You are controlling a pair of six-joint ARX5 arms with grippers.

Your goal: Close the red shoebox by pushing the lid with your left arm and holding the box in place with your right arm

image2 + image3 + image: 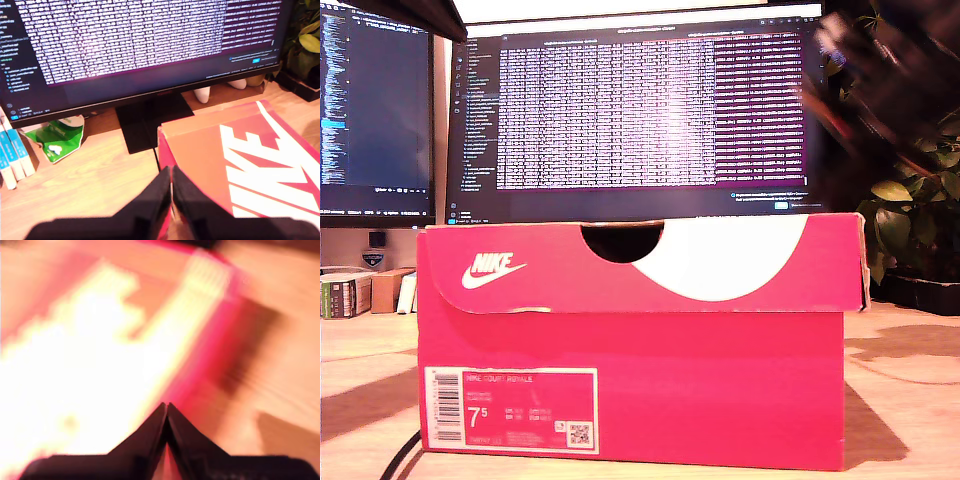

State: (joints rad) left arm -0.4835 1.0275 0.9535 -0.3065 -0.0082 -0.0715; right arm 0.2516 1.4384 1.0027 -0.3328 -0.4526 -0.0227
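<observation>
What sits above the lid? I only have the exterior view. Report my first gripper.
Observer: My first gripper is shut, its tips over a corner of the shoebox lid.
Operator: Now my second gripper.
Observer: My second gripper is shut as well, above the lid's white lettering; that view is blurred.
Operator: Tell me what lies behind the box.
Observer: A green packet lies on the desk under the monitor.
</observation>
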